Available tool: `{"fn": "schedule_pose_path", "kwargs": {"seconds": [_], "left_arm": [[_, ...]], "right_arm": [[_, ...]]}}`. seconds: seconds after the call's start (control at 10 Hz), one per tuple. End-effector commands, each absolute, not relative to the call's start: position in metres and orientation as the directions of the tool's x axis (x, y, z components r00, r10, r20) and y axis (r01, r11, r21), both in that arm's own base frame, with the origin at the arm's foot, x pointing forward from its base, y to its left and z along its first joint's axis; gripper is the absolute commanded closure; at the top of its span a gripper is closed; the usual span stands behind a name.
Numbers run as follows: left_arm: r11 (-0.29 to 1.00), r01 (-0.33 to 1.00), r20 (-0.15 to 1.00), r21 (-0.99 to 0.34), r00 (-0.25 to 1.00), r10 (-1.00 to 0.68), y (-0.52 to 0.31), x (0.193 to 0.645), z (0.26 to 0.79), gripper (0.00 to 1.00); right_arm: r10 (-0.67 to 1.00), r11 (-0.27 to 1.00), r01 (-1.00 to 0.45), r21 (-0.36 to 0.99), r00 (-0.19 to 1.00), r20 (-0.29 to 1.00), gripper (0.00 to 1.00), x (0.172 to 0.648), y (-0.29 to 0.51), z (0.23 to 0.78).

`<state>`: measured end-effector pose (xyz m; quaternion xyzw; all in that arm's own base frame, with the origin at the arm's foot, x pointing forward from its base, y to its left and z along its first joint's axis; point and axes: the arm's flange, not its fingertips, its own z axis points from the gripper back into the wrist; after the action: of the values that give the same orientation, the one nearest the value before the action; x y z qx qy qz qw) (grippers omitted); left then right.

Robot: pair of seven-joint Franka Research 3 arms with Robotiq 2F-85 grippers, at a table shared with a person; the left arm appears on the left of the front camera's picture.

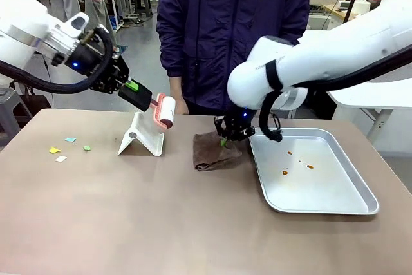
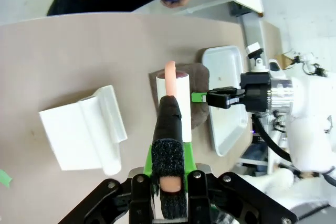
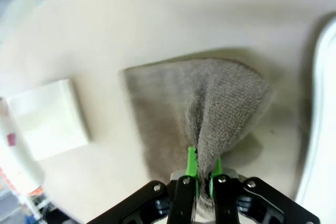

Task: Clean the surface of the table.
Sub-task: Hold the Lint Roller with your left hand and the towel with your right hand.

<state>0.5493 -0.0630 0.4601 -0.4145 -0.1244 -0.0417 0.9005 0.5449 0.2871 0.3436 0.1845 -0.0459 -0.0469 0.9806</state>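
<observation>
Front view: the table (image 1: 129, 217) spreads its matte brownish top across the whole near scene. It carries a white stand (image 1: 143, 136), a few coloured paper scraps (image 1: 55, 150) near its left end, a brown cloth (image 1: 209, 156) at the middle and a metal tray (image 1: 322, 212) to the right.

The left pincer (image 1: 138, 94) is clamped on the black-wrapped handle of a lint roller (image 1: 165, 111), held in the air just above the stand. The right pincer (image 1: 226, 138) is closed on a raised fold of the cloth, whose remainder lies on the table just beside the tray.

We judge the table to be stiff, flat, heavy and fairly smooth. It is something to press and sweep against, not something to grasp, so the hold belongs on the 2 tools. The roller should be gripped by its handle, leaving the drum free to turn. The cloth is soft and limp, and a pinch at 1 fold lets it drag and bunch, so we would press it flat while wiping.

The scraps look light and may skid ahead of the roller.
</observation>
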Motion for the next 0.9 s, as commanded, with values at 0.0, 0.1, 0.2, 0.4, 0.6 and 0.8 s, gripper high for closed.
{"fn": "schedule_pose_path", "kwargs": {"seconds": [0.0, 0.1, 0.2, 0.4, 0.6, 0.8], "left_arm": [[0.564, 0.217, 0.306, -0.797, 0.950, 0.067, -0.033, 0.517, 0.464, 1.00], [0.501, 0.242, 0.308, -0.831, 0.950, 0.053, -0.018, 0.502, 0.469, 1.00], [0.470, 0.238, 0.298, -0.850, 0.953, 0.057, 0.000, 0.483, 0.472, 0.96], [0.373, 0.277, 0.322, -0.886, 0.944, 0.065, 0.039, 0.445, 0.478, 0.96], [0.285, 0.201, 0.248, -0.937, 0.959, 0.140, 0.089, 0.405, 0.475, 0.96], [0.189, 0.191, 0.211, -0.963, 0.973, 0.092, 0.134, 0.376, 0.465, 0.96]], "right_arm": [[-0.051, 0.763, -0.024, 0.646, 0.994, 0.097, 1.00, 0.509, 0.245, 0.366], [-0.018, 0.684, -0.077, 0.726, 0.992, 0.122, 1.00, 0.493, 0.233, 0.375], [0.028, 0.617, -0.137, 0.775, 0.988, 0.152, 1.00, 0.472, 0.219, 0.383], [0.021, 0.472, -0.195, 0.860, 0.978, 0.210, 1.00, 0.434, 0.178, 0.394], [-0.032, 0.319, -0.175, 0.931, 0.980, 0.195, 1.00, 0.404, 0.113, 0.403], [-0.122, 0.230, -0.113, 0.967, 0.982, 0.144, 1.00, 0.380, 0.049, 0.413]]}}
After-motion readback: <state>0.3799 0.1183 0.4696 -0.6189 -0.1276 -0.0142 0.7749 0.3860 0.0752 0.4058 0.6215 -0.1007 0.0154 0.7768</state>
